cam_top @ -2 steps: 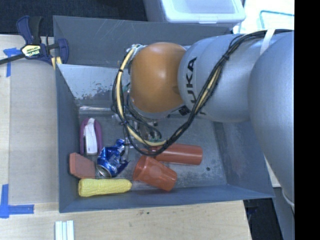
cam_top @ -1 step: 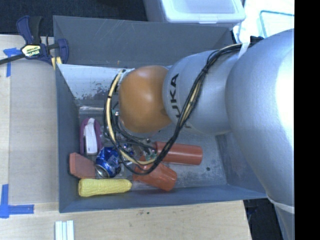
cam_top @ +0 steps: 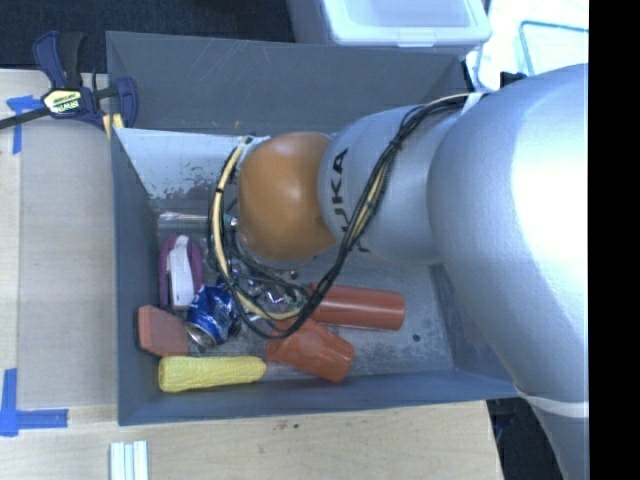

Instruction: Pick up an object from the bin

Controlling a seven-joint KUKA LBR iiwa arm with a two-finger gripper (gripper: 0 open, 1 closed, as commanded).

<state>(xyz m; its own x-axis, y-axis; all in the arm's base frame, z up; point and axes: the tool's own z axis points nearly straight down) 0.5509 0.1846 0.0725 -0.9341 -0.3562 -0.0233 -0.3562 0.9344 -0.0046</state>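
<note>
Clutter sits close round the gripper (cam_top: 258, 294), which hangs low in the bin (cam_top: 300, 88) beneath the wrist's rounded orange cover (cam_top: 285, 193). Nearest to it is a crumpled blue can (cam_top: 210, 314), just beside the gripper on the view's left and a little nearer the front wall. Whether the two touch cannot be told, since looped black cables (cam_top: 222, 258) cross the spot.

On the gripper's other side, toward the view's right, a red-orange cylinder (cam_top: 360, 308) lies on its side with its near end close to the tool. In front of the gripper and slightly to the right rests an orange-red cup-shaped piece (cam_top: 315, 354). Beyond the can, along the front wall, lies a yellow corn cob (cam_top: 212, 371). A reddish-brown block (cam_top: 160, 330) sits further left of the can, and a purple and white packet (cam_top: 180, 268) lies left of the gripper, toward the back.

The arm (cam_top: 500, 228) comes in from the view's right as a thick silver-grey link that slants across to the wrist, so the cover sits directly over the tool. The cables run along the link and drop down the cover's left flank.

How far the gripper is open, and whether it has hold of anything, cannot be told: cover and cables hide it.
</note>
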